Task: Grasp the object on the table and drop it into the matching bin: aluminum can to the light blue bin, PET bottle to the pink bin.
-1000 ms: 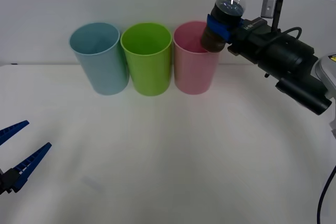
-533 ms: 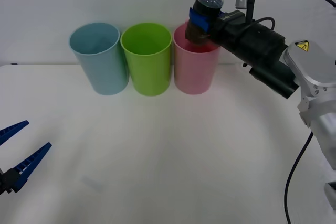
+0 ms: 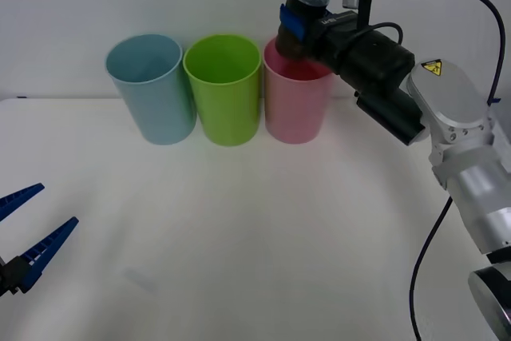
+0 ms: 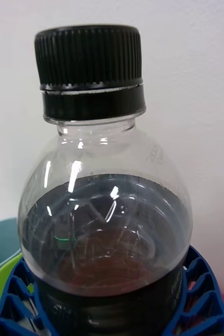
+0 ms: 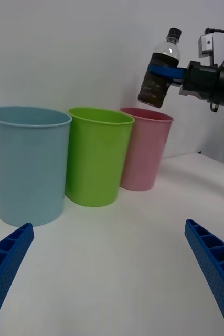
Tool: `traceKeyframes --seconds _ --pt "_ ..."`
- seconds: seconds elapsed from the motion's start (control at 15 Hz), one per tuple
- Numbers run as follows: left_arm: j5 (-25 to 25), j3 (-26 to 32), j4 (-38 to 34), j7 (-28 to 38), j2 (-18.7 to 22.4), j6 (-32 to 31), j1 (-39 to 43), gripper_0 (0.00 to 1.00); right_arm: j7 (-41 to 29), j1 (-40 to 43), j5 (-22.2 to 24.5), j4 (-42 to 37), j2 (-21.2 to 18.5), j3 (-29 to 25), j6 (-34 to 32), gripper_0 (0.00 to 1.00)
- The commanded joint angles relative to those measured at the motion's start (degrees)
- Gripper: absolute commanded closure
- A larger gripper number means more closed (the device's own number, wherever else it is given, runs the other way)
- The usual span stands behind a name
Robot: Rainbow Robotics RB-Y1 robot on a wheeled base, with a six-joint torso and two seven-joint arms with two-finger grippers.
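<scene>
My right gripper is shut on the PET bottle, a small clear bottle with a black cap and dark body. It holds the bottle upright in the air above the mouth of the pink bin. The left wrist view shows the bottle hanging just above the pink bin. In the right wrist view the bottle sits between the blue fingers. The light blue bin stands at the left of the row. My left gripper is held open above the table's near left.
A lime green cup stands between the light blue and pink bins, all three touching in a row at the back of the white table. A wall rises right behind them.
The right arm has carried the bottle leftward, from beside the pink bin's right rim to above its mouth. The left gripper has not moved.
</scene>
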Motion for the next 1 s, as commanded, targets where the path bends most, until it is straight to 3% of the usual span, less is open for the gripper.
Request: traceKeyframes --seconds 0.07,0.4,0.53,0.6,0.67,0.8,0.87,1.0 --pt "0.0 0.0 0.0 0.0 0.0 0.0 0.0 0.00 0.3 0.0 1.3 0.0 0.9 0.0 2.1 1.00" --pt "0.0 0.0 0.0 0.0 0.0 0.0 0.0 0.00 0.3 0.0 1.7 0.0 0.9 0.0 2.5 1.00" --pt "0.0 0.0 0.0 0.0 0.0 0.0 0.0 0.00 0.3 0.1 1.7 0.1 0.8 0.0 2.5 0.94" --pt "0.0 0.0 0.0 0.0 0.0 0.0 0.0 0.00 0.4 0.0 1.6 0.0 0.7 0.0 2.5 0.85" --pt "0.0 0.0 0.0 0.0 0.0 0.0 0.0 0.00 0.5 0.1 1.7 0.0 0.7 0.0 2.4 0.67" --pt "0.0 0.0 0.0 0.0 0.0 0.0 0.0 0.00 0.6 0.0 1.7 0.0 0.7 0.0 2.5 0.11" --pt "0.0 0.0 0.0 0.0 0.0 0.0 0.0 0.00 0.6 0.1 1.7 0.1 0.7 0.0 2.4 0.00" --pt "0.0 0.0 0.0 0.0 0.0 0.0 0.0 0.00 0.6 0.1 1.6 0.1 0.4 0.0 2.2 0.00"
